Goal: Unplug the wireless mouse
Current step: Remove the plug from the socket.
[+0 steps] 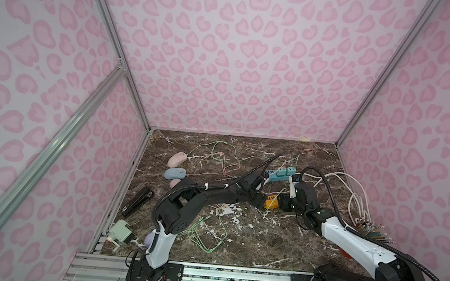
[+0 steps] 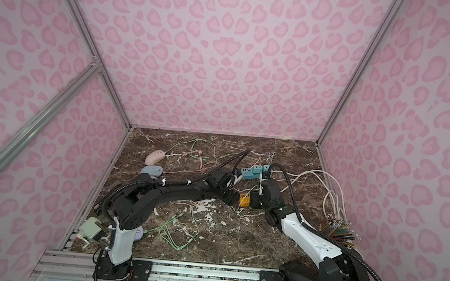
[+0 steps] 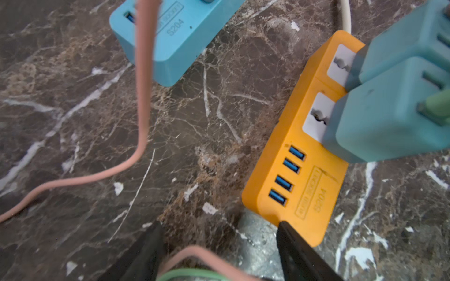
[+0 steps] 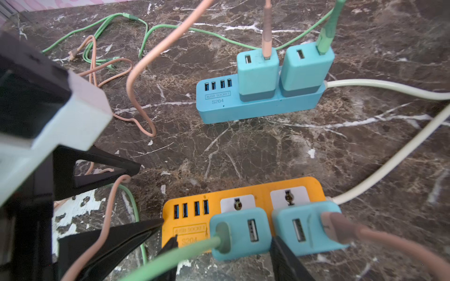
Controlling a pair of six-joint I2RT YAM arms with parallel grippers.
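Note:
Three wireless mice lie by the left wall: pink point(image 1: 177, 159), blue point(image 1: 174, 173) and a mauve one point(image 1: 175, 183) half hidden by my left arm. Thin cables run from them across the table. An orange power strip point(image 4: 192, 214) carries two teal chargers. One charger point(image 4: 241, 233) has a green cable point(image 4: 170, 258) plugged in, the other point(image 4: 304, 226) a pink cable point(image 4: 389, 243). My right gripper point(image 4: 224, 239) is open and straddles the green-cable charger; one finger touches its side. My left gripper point(image 3: 220, 222) is open, with one fingertip point(image 3: 286, 228) at the strip's USB end.
A blue power strip point(image 1: 279, 174) with two more chargers lies just behind. White cords point(image 1: 354, 193) and a bundle of coloured wires point(image 1: 372, 231) are at the right wall. A black case point(image 1: 137, 201), a pale box point(image 1: 122, 232) and a green cable loop point(image 1: 209, 235) lie front left.

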